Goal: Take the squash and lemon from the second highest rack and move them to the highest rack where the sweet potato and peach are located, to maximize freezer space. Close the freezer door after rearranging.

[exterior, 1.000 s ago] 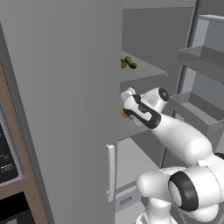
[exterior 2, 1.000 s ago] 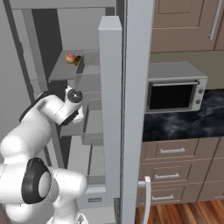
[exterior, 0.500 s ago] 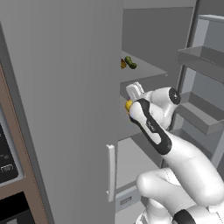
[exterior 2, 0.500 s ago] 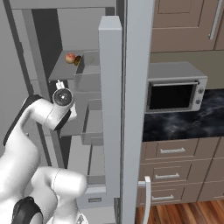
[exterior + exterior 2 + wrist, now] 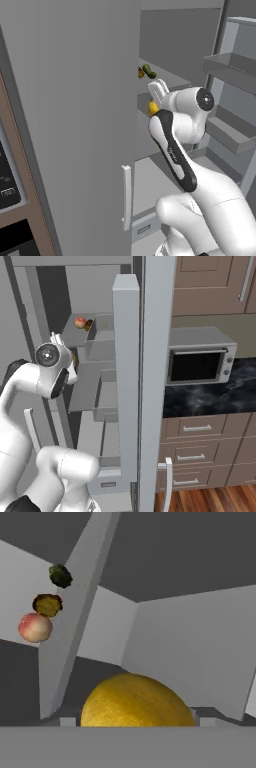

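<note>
Arm raised; one lemon (image 5: 136,701) gripped.

Highest rack (image 5: 70,338) carries peach (image 5: 80,322), sweet potato (image 5: 88,325), squash (image 5: 148,71).

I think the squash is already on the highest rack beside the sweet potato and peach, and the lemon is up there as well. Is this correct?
Not quite. The lemon is not on the highest rack; the hand view shows it close in front of the end effector, away from the other three. The squash does sit up there with the sweet potato and peach.
</note>
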Robot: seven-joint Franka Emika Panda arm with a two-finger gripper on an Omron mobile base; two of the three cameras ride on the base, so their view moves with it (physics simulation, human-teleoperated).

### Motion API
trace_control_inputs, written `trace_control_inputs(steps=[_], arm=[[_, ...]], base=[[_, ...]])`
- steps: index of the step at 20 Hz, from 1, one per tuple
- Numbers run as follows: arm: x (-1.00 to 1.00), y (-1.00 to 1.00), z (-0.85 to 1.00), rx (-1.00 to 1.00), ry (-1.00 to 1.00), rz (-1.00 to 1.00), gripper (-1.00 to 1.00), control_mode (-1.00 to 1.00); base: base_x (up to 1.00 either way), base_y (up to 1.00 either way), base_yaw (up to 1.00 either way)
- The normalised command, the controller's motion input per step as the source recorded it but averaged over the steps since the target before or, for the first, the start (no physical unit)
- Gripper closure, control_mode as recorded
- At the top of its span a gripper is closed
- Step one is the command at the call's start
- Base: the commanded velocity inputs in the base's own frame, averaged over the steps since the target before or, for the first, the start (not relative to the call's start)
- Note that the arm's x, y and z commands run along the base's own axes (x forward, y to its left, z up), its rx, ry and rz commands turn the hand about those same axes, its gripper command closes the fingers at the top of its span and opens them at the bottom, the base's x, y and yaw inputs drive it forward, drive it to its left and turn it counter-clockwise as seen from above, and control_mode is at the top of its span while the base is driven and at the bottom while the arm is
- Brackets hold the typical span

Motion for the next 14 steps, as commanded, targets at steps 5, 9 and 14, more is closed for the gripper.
trace_control_inputs(steps=[5,9,14], arm=[[-0.01,-0.09,0.48,-0.03,-0.11,-0.06,1.0,-1.0],[0.16,0.0,0.4,0.0,-0.04,-0.01,1.0,-1.0],[0.26,0.0,0.44,-0.01,0.0,0.0,1.0,-1.0]], base=[[0.0,0.0,0.0],[0.0,0.0,0.0],[0.0,0.0,0.0]])
